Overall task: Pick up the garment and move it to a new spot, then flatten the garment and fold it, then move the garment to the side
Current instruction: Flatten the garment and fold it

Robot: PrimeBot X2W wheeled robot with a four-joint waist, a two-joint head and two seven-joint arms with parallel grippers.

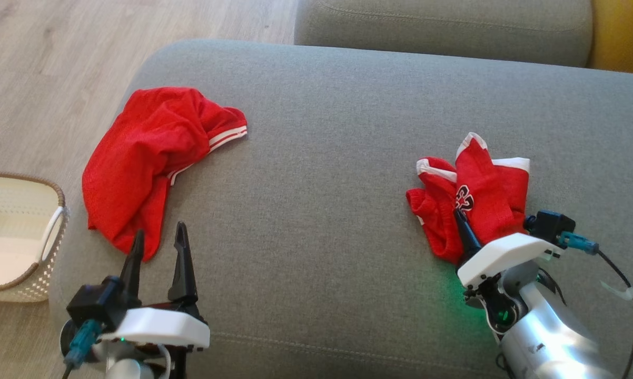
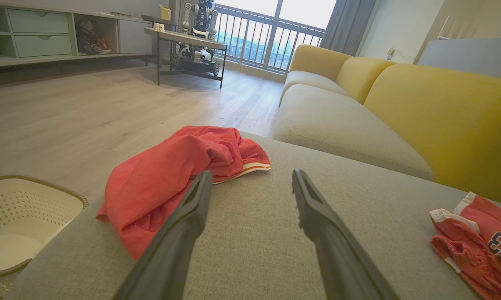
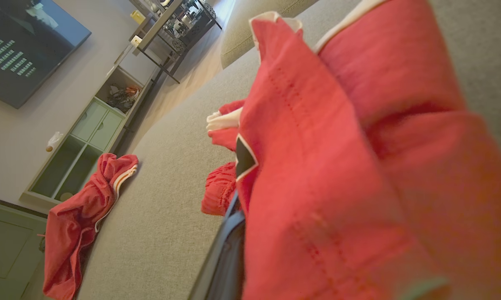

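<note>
Head view: right fingers (image 1: pixel 461 229) are clamping shut on the crumpled red numbered mesh jersey (image 1: pixel 480 195) near the right edge of the grey fabric sofa seat (image 1: pixel 322 158); left fingers (image 1: pixel 182 260) are standing wide, empty, well apart from it.
Left wrist view: the wide fingers are pointing just beside a second red white-trimmed garment (image 2: pixel 163 179).
Right wrist view: the jersey is draping over the closed fingers, stretching away from them.

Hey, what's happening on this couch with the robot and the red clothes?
The right gripper is shut on the crumpled numbered red jersey, which lies on the grey sofa cushion. The left gripper is open at the near edge of the other red garment. A white basket stands on the floor beside the cushion.
</note>
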